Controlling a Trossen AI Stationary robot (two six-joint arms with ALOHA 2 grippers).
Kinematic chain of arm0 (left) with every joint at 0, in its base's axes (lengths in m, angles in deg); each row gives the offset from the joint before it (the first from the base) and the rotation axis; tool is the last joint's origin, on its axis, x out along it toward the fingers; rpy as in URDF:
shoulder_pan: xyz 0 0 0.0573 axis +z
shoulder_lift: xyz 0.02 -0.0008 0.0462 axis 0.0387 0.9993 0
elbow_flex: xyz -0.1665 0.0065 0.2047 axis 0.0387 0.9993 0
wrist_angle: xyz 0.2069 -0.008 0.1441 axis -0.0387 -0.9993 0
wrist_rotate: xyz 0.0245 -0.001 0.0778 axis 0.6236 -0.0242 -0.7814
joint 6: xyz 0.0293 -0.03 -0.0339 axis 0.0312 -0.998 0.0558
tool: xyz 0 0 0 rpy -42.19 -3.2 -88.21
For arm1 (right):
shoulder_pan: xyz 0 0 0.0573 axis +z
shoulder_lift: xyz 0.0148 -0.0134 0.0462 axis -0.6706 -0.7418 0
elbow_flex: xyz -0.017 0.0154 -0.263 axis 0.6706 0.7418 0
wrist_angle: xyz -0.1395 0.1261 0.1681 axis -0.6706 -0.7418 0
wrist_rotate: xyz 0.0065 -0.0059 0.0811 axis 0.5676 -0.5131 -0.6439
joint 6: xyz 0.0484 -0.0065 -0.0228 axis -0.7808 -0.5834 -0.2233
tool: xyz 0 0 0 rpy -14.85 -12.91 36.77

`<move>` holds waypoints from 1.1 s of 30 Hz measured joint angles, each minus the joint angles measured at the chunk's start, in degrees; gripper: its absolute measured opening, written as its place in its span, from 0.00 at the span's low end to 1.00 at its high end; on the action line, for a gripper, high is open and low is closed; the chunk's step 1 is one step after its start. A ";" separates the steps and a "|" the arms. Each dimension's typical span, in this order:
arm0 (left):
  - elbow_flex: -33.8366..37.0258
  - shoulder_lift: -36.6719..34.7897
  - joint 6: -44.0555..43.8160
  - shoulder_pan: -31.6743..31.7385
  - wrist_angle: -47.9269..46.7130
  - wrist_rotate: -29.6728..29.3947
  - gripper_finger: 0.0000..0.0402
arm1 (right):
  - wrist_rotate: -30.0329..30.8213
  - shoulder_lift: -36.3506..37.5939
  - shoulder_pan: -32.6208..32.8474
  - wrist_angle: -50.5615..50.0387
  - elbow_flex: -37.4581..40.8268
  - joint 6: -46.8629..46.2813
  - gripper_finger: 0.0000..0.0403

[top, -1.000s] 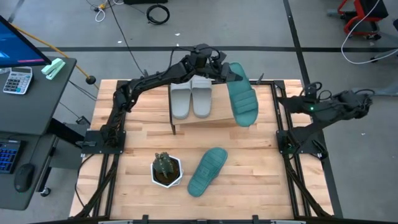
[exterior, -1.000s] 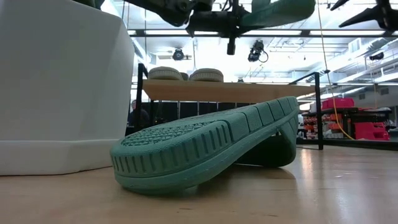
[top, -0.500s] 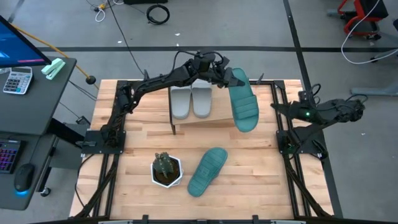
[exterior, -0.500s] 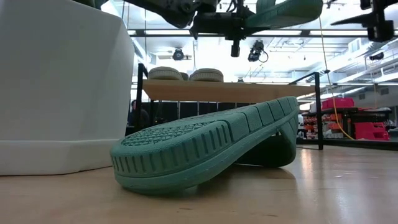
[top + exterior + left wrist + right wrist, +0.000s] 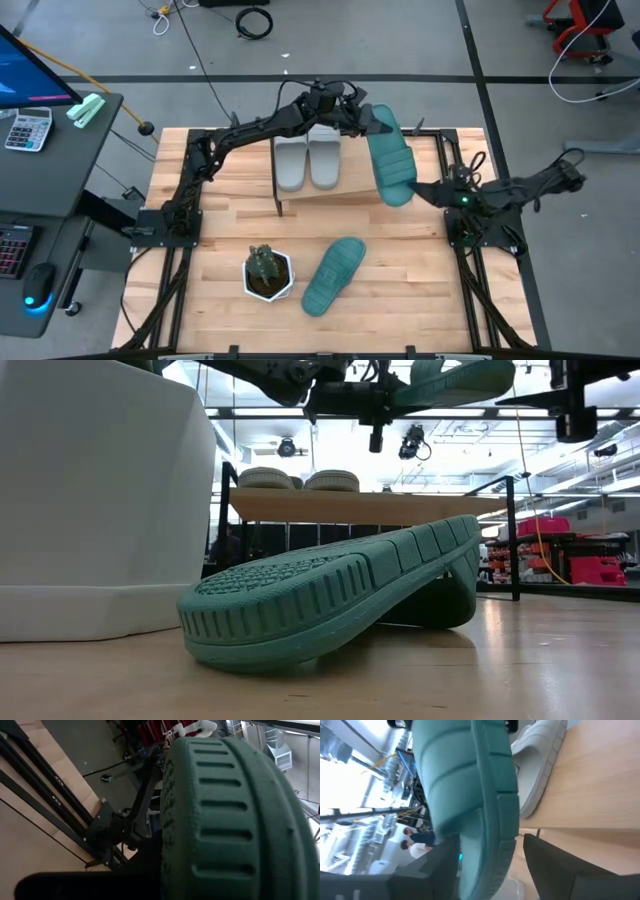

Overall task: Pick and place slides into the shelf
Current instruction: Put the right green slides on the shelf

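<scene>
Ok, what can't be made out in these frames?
- Left gripper: its grip on the held teal slide is hidden in the high view by the wrist; the slide fills the left wrist view.
- Shelf right end: covered in the high view by that slide.
- Plant: cut off by the edge in the low view; only its pot shows.
- Second teal slide: hides the table behind it in the low view.

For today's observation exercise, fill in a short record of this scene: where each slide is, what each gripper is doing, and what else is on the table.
grey slides: side by side on the shelf
held teal slide: in the air over the shelf's right end
left gripper: shut on held teal slide
right gripper: open, its fingers either side of that slide's free end
second teal slide: on the table
potted plant: beside it
</scene>
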 joint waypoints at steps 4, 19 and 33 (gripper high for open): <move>0.00 0.00 0.00 -0.02 0.00 0.00 0.17 | 0.65 -3.59 0.00 1.63 -0.63 1.67 0.56; 0.00 -0.28 0.93 0.00 0.08 0.49 0.18 | 2.85 -8.56 0.00 8.53 -0.99 4.41 0.12; 0.00 -0.11 0.74 0.48 4.98 -0.44 0.27 | 5.62 -8.53 2.27 8.47 -1.04 0.69 0.12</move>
